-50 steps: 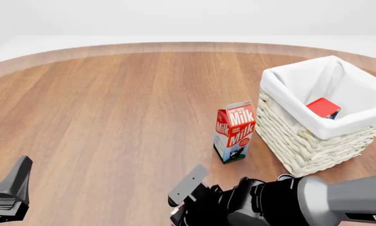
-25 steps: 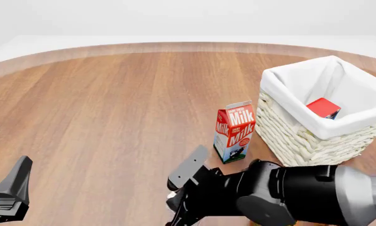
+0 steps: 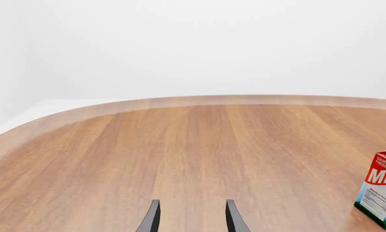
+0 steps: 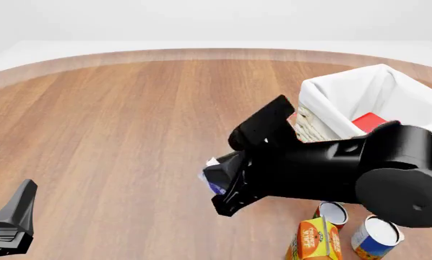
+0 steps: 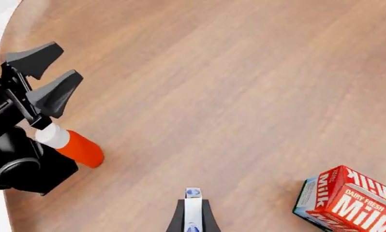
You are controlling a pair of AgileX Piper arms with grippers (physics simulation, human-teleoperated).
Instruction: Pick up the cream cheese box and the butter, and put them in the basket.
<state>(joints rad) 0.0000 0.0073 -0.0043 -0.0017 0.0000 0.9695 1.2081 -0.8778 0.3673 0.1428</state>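
Above the table, my right gripper (image 4: pixel 217 181) clamps the cream cheese box (image 5: pixel 193 212), so I should lift high enough to clear the basket (image 4: pixel 324 100) rim; my left gripper (image 3: pixel 190 217) sits parted, idle.

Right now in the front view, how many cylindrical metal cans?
2. One silver-topped cylindrical can sits just behind the orange juice carton; a blue-and-white can stands to that carton's right. The black right arm may hide more.

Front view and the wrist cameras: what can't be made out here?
- Cream cheese box: front view, only a corner shows past the right pincer; right wrist view, just a thin edge between the fingers.
- Milk carton: hidden behind the right arm in front view, cut by the edge in both wrist views.
- Butter: front view, mostly hidden inside the basket.
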